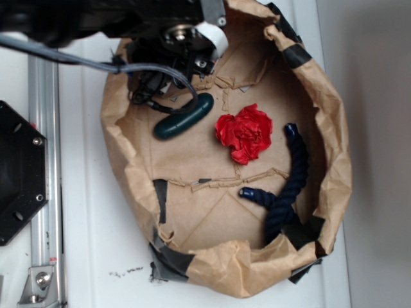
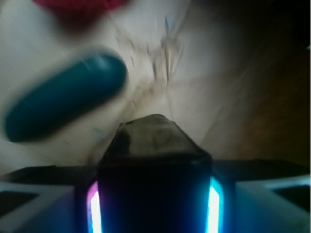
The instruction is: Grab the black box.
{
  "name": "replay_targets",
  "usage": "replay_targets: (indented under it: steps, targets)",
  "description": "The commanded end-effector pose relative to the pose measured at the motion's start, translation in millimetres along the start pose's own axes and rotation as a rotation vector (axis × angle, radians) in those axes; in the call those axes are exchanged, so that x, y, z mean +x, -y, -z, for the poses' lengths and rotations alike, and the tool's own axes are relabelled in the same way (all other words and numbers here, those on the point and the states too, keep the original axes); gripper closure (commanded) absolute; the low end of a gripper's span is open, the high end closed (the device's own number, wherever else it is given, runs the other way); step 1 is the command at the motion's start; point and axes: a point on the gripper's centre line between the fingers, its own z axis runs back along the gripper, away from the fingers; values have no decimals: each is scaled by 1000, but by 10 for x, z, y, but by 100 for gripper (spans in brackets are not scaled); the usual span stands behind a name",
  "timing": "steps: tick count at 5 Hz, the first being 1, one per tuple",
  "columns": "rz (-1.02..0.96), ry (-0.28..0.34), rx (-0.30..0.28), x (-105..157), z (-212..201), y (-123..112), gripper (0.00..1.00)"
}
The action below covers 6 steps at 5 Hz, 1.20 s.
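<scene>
Your gripper [image 2: 154, 204] is pinching the black box [image 2: 154, 141] near the paper basket's [image 1: 334, 160] upper-left rim; lift straight up, clear of the green cylinder [image 2: 65, 97].

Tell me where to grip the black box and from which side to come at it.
Grip the black box across its two long flat side faces, coming straight along its length from the end nearest the wrist camera. In the wrist view it already sits squarely between the gripper pads, its narrower far end pointing away; the green cylinder lies clear to the left.
</scene>
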Motion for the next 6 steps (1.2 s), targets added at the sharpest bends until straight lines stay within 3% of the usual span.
replay_targets:
  steps: [1,2,3,4,6]
  targets:
    - [-278,218,24,492,-1294,37,100]
    - [-399,185,-45,513,-1425,89,100]
    - [-445,176,-165,447,-1353,138,100]
    - [-460,164,-226,466,-1313,211,100]
    - [-461,153,-205,532,-1337,307,100]
